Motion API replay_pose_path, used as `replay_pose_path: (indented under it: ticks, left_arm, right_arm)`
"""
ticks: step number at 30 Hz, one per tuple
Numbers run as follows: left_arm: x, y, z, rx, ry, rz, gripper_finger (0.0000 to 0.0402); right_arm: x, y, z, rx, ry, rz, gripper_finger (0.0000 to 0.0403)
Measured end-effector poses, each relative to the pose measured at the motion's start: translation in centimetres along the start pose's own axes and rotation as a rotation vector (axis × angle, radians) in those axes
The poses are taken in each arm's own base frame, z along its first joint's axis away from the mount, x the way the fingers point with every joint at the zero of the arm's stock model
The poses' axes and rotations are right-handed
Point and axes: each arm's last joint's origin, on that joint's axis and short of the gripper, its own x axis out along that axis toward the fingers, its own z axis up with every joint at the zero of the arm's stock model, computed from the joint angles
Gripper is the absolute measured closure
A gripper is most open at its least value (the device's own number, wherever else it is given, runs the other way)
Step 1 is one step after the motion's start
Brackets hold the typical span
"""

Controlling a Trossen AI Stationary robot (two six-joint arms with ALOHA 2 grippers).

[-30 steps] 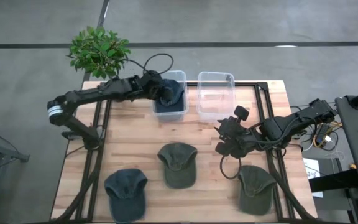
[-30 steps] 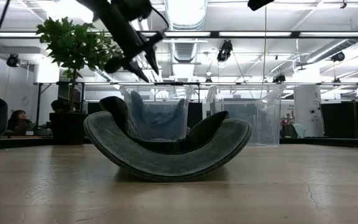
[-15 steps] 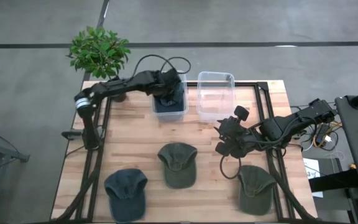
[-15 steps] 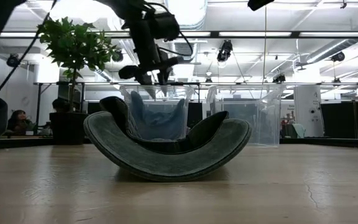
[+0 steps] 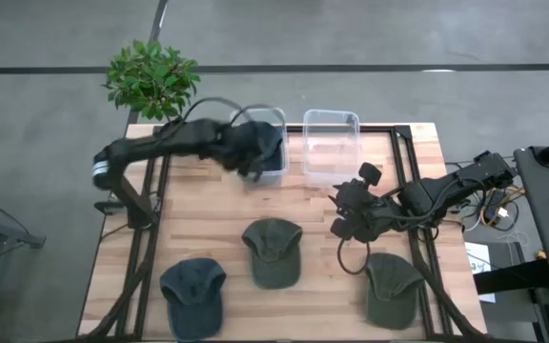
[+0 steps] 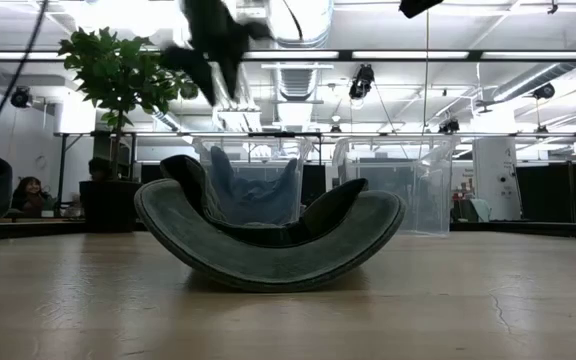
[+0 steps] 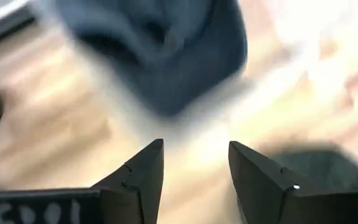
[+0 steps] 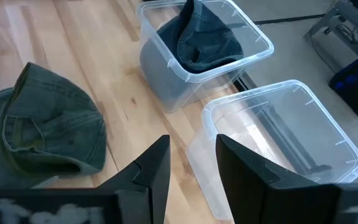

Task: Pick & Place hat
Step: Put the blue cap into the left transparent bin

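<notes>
1. From the high view we see the left claw [image 5: 247, 158] at the near edge of the left bin [image 5: 274, 116], which already holds a blue hat [image 5: 267, 145]. Three hats lie loose on the tabletop [image 5: 198, 229]: a green hat [image 5: 273, 251] nearer us and slightly right of that claw, a blue-grey hat [image 5: 193, 293] farther toward us on the left, and an olive hat [image 5: 392, 289] nearer us than the right claw [image 5: 353, 214], which waits over the tabletop's right half.
2. In the low view the left claw [image 6: 208, 45] hangs high above the green hat [image 6: 268, 240].
3. The left wrist view shows its fingers [image 7: 143, 175] moderately apart, holding nothing, the binned hat [image 7: 166, 50] ahead.
4. The right wrist view shows its fingers [image 8: 155, 168] narrowly apart and empty; the green hat [image 8: 48, 127] lies ahead beside them, the empty bin [image 8: 284, 134] on the other side. We judge the left arm better placed for the green hat.
</notes>
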Motion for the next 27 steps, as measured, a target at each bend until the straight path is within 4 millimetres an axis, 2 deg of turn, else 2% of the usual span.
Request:
replay_pose_path:
  ticks: [6, 11, 15, 22, 24, 27]
  left_arm:
    - [-6.6, 0.7, -7.7, -0.139, 0.003, 0.029, 0.0229]
    - [-9.0, 1.1, -13.0, -0.31, 0.028, -0.08, 0.0229]
    - [-8.7, 1.4, -17.5, -0.417, 0.134, -0.055, 0.0229]
    - [-7.4, 1.6, -25.2, -0.545, 0.377, 0.112, 0.0229]
    - [-7.0, 1.2, -26.6, -0.521, 0.445, 0.103, 0.0229]
    - [-6.0, 0.4, -27.6, -0.519, 0.489, 0.072, 0.0229]
  right_arm:
    - [0.0, 0.0, 0.0, -0.001, 0.001, 0.0, 0.028]
    - [0.0, 0.0, 0.0, -0.006, 0.002, -0.001, 0.028]
    - [0.0, 0.0, 0.0, -0.007, 0.003, -0.001, 0.028]
    - [0.0, 0.0, 0.0, -0.015, 0.003, -0.002, 0.028]
    - [0.0, 0.0, 0.0, -0.015, 0.003, -0.001, 0.028]
    - [0.0, 0.0, 0.0, -0.015, 0.003, -0.002, 0.028]
